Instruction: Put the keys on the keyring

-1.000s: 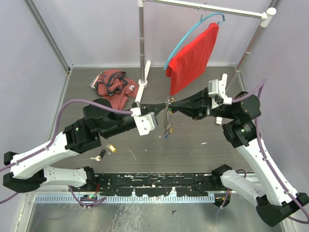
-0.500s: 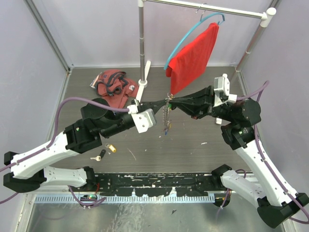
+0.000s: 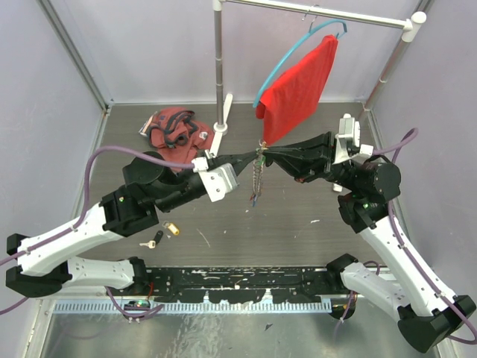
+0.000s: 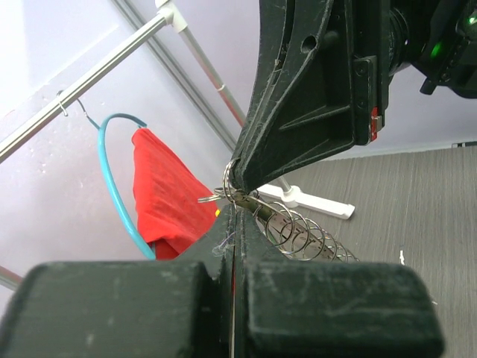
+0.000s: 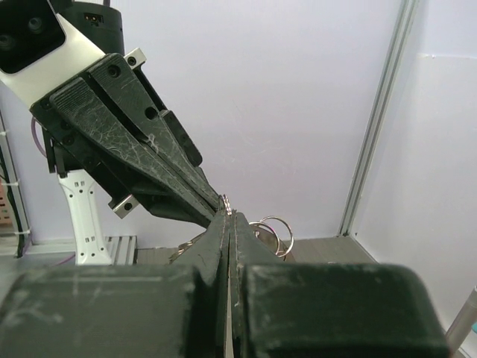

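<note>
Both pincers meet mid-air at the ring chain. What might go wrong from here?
1. The left pincer and right pincer pinch the chain of silver metal rings only at their tips; a slip would probably drop it.
2. The yellow-headed key and black-headed key lie on the grey table, so fetching them means one pincer letting go.

The silver keyring [image 3: 260, 154] is up in the air at the middle, with a chain of rings [image 3: 257, 179] hanging below it. At near left a yellow-headed key [image 3: 172, 228] and a black-headed key [image 3: 156, 239] lie flat — just beside each other.
</note>
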{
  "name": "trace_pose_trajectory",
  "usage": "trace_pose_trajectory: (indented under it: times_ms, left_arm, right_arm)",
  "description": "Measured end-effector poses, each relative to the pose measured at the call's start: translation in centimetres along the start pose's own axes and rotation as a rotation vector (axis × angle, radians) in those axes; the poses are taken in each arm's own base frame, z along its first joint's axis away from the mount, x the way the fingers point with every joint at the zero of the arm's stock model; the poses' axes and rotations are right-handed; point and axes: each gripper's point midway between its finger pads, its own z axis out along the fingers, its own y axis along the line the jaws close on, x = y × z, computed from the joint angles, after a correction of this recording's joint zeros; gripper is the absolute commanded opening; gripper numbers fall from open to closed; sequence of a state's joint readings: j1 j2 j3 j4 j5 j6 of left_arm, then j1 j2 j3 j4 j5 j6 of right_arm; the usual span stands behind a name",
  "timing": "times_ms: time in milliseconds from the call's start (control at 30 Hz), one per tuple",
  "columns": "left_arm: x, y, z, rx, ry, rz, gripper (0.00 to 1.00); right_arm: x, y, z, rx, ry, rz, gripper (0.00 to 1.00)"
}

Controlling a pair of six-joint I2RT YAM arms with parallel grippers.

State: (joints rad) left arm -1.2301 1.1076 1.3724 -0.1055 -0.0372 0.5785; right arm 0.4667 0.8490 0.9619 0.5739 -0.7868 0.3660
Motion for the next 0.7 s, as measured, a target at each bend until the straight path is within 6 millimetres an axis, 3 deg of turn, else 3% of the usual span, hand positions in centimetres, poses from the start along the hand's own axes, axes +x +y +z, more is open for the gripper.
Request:
trace_pose_trajectory:
  times_ms: [567, 633, 700]
  left_arm:
    - [-1.9, 0.1, 0.3, -0.001, -0.085, -0.077, 0.01]
    - [-2.3, 0.1, 0.3, -0.001, -0.102, -0.091, 0.04]
    - [-2.5, 0.1, 0.3, 0.001, -0.111, -0.096, 0.13]
  right_arm:
    - [-1.6, 0.4, 0.4, -0.034, -0.123, -0.02, 0.01]
    - [-1.9, 0.5, 0.5, -0.039, -0.139, -0.027, 0.01]
    - [-2.2, 0.6, 0.6, -0.04, -0.153, -0.03, 0.01]
